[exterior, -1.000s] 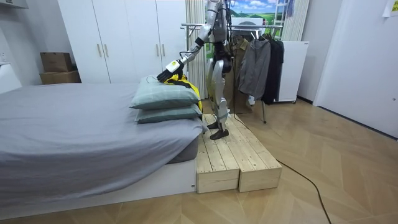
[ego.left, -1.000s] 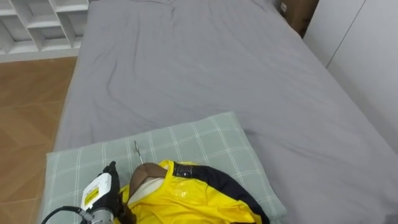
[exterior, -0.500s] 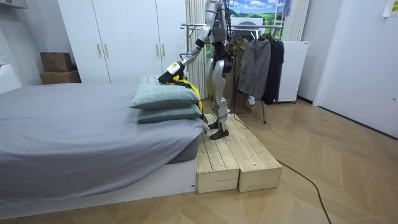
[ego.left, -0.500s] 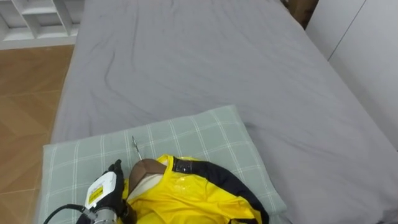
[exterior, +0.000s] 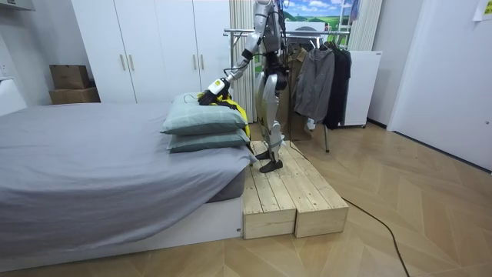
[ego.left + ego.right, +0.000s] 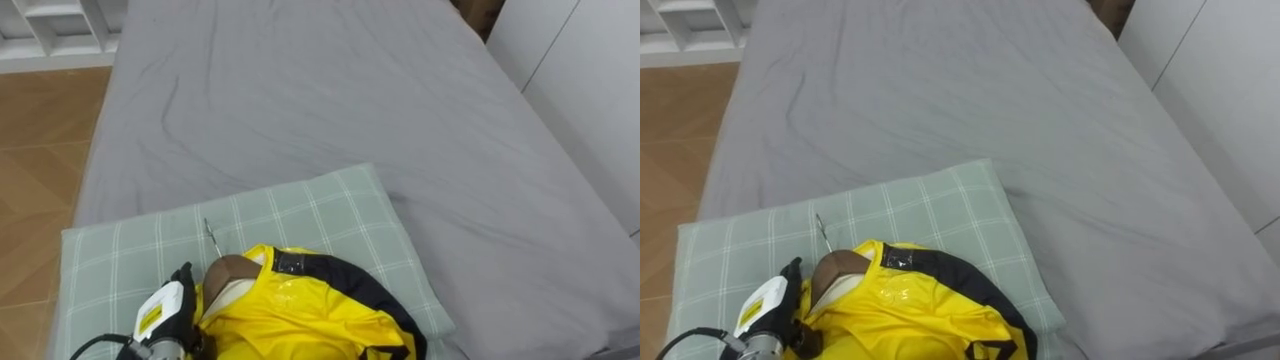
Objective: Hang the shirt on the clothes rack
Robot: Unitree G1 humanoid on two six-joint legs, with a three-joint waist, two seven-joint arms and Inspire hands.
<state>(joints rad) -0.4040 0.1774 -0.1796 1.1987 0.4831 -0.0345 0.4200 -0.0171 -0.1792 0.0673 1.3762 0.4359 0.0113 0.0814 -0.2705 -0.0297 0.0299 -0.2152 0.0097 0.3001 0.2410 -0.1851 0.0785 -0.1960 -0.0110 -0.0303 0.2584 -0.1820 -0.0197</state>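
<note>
Lower left of the left eye view: the left hand [image 6: 160, 318] rests against the left edge of the yellow jacket [image 6: 290, 320], at the collar. Its fingertips run in under the cloth, so I cannot tell whether they are closed on anything.

The jacket lies crumpled at bottom centre on a green checked pillow [image 6: 320, 215]. A wooden hanger [image 6: 232, 268] sits in the neck opening. Its metal hook [image 6: 211, 236] lies flat on the pillow just above the collar. Beyond, the grey bed [image 6: 320, 90] takes up the upper frame.

Room view: the robot stands on a wooden platform [image 5: 288, 196] at the head of the bed, one arm stretched to the upper of two pillows. A clothes rail [image 5: 246, 32] with dark garments stands behind it, upper centre.

Assessment: the step in hand appears to be taking up the jacket by its hanger.

Recommendations:
- Grip the hanger's neck below the hook rather than cloth alone, as the glossy fabric looks likely to slip.
- Lift straight up so the shoulders sit on the hanger.
- Leave the hook clear for the rail.
</note>
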